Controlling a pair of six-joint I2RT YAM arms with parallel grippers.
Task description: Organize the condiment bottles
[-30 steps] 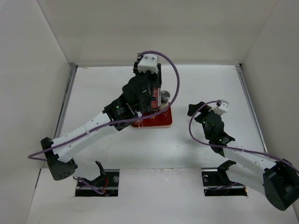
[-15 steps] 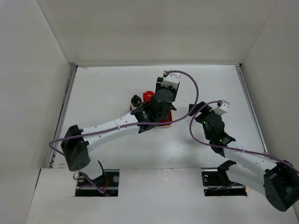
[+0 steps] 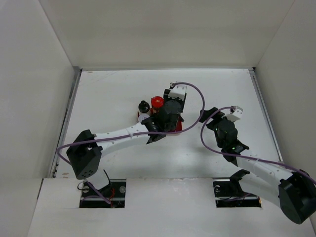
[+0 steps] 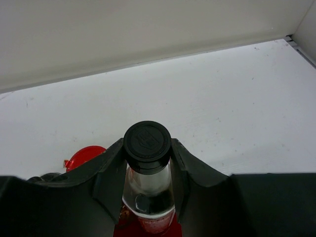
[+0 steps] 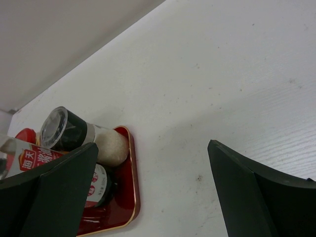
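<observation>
Clamping the tall black-capped bottle (image 4: 147, 143) by its neck, left gripper (image 4: 148, 165) keeps it upright over the red tray (image 5: 132, 197) (likely slotting it beside the grey-lidded shaker (image 5: 74, 133)). Right gripper (image 5: 153, 148) hangs spread and empty, right of the tray, out of the way.

Clear glass bottle (image 4: 148, 190) with matt black plastic cap (image 4: 147, 140); glossy red tray (image 5: 132, 192).

Bright, even light with soft shadows; wrist views slightly soft.

White arms (image 3: 123, 136), black joints (image 3: 84, 159), looping purple cables (image 3: 200, 132)
</observation>
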